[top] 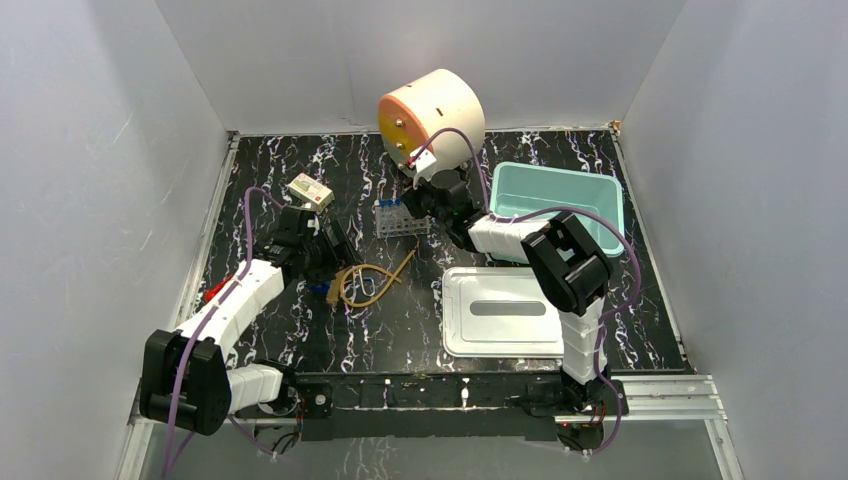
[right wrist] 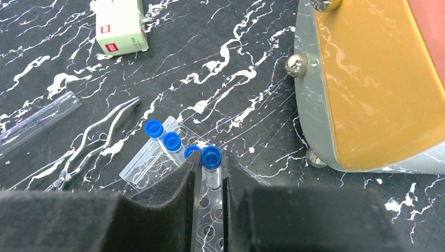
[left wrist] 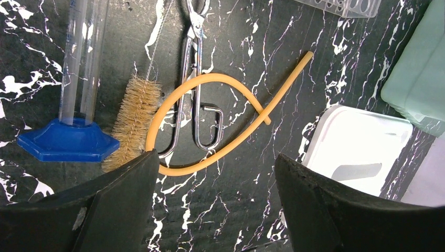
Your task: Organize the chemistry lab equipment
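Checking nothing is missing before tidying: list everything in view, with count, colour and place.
drawer cabinet: one, cream and orange, back centre
tub: one, teal, back right
lid: one, white, front right
tube rack: one, clear, centre
blue-capped tubes: four, clear, at the rack
rubber tubing: one, tan, left of centre
tongs: one, silver, crossing the tubing
brush: one, tan bristles, beside the tongs
cylinder: one, clear with blue base, lying beside the brush
box: one, pale with red label, back left
red item: one, left edge, too hidden to name
left gripper: open, above the tubing
right gripper: shut on one tube
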Available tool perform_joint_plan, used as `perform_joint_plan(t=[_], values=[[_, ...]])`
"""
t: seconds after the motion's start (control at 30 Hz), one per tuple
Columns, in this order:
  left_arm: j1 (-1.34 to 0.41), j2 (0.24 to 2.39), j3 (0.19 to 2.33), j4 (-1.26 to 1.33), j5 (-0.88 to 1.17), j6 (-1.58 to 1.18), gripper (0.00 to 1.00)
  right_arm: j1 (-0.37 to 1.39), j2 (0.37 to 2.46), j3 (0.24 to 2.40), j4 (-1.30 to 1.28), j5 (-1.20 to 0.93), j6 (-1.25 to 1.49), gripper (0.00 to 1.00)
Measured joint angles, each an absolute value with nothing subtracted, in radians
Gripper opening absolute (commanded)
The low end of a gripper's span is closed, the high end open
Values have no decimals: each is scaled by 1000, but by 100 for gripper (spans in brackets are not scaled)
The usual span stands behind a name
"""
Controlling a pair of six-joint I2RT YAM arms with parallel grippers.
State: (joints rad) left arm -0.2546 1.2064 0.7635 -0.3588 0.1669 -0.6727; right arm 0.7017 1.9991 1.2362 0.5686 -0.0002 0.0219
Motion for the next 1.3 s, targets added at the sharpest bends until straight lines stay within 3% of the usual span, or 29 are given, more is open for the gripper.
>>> perform_joint_plan(t=[1.3], values=[[-255,1206,760,-358,165,-662,79,702,2056,1236,575,-23,19,30]])
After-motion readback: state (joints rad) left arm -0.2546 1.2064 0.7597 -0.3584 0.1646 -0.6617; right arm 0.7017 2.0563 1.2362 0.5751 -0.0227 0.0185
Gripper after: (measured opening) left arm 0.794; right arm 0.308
